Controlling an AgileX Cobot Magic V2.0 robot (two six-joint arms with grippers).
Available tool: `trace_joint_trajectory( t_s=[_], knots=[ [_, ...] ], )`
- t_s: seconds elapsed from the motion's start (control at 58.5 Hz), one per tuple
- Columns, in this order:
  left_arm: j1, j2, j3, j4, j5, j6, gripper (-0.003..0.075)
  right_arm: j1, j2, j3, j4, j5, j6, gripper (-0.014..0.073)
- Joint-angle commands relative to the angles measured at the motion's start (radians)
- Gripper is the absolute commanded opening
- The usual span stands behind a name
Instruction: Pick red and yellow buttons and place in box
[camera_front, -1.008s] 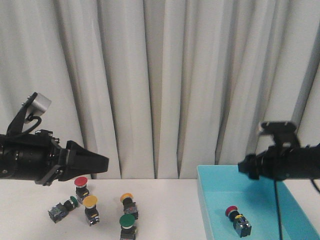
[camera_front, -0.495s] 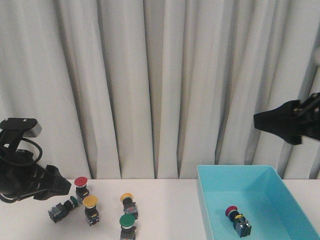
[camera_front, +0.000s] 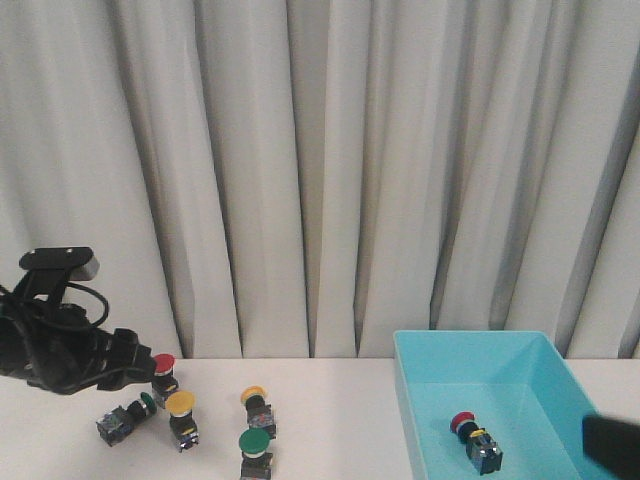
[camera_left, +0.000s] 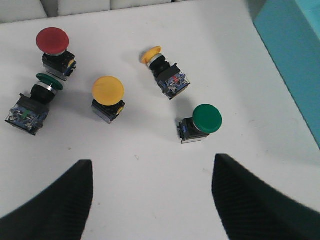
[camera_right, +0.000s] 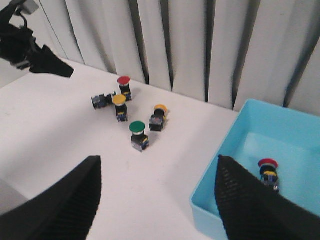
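one red-capped button lies on its side on the floor of the turquoise box, which sits at the right of the white table; the right wrist view shows the same button inside the box, well apart from the rest. five more buttons cluster on the left half of the table: an upright red button at the back, an upright yellow button just in front of it, a second yellow button tipped on its side nearer the box, a green-capped button lying on its side beside the red one, and a green-capped button standing nearest the camera. in the front view the red one stands close beside the left arm's tip, with the yellow pair just to the right. the left gripper hovers above this group with its two dark fingers spread wide and nothing between them. the right gripper hangs high over the table, its fingers likewise held far apart and empty, only a dark corner of it showing at the front view's lower right edge. pale pleated curtains hang behind the table
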Motion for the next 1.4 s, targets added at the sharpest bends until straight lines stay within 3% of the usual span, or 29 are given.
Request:
trace_joint_trajectory(
  t_s=[0.0, 0.137, 0.342, 0.512, 1.384],
  knots=[
    [-0.001, 0.025, -0.108, -0.021, -0.038, -0.018, 0.0496, -0.006, -0.005, 0.037, 0.031, -0.053, -0.004, 0.0466],
    [-0.001, 0.127, -0.243, 0.004, -0.012, -0.059, 0.0491, -0.006, -0.005, 0.094, 0.030, -0.057, -0.004, 0.0466],
    [-0.001, 0.309, -0.434, 0.162, 0.076, -0.176, 0.0487, -0.006, -0.005, 0.104, 0.023, -0.064, -0.008, 0.0466],
    [-0.002, 0.412, -0.523, 0.162, 0.112, -0.184, 0.0487, -0.006, -0.005, 0.104, 0.022, -0.065, -0.011, 0.0466],
    [-0.045, 0.525, -0.539, 0.155, 0.020, -0.185, 0.0487, -0.006, -0.005, 0.104, 0.022, -0.068, -0.012, 0.0466]
  ],
)
